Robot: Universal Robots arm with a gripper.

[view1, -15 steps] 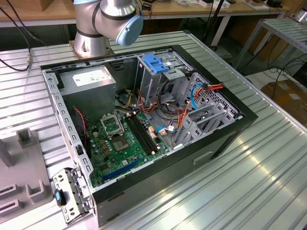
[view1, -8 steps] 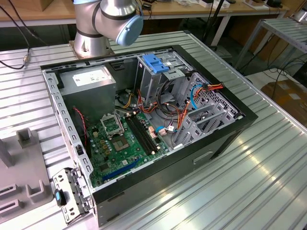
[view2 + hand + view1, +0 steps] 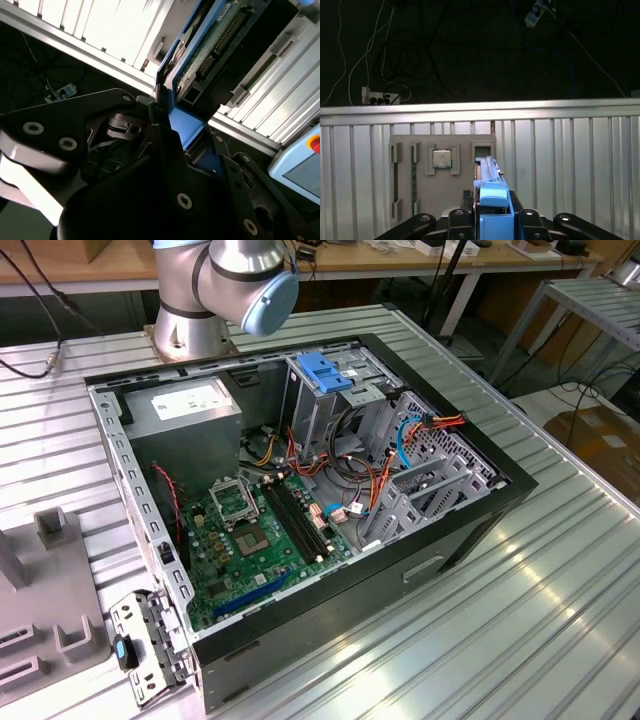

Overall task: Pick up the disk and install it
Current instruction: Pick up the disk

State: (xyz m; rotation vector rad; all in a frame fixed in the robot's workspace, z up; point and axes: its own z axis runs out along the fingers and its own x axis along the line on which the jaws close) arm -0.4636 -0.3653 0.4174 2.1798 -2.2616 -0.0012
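Tool (image 3: 492,212) clamped on disk (image 3: 489,172) at slatted alu table (image 3: 570,165); cables (image 3: 385,65) on dark floor (image 3: 470,45).

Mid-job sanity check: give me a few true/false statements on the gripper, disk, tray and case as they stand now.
1. The gripper is shut on the disk. True.
2. The disk is seated inside the computer case. False: it is held at the gripper, in front of the grey tray in the first wrist view.
3. A square chip sits in a recess of the grey tray. True.
4. A side panel covers the computer case. False: it lies open, with the motherboard exposed.
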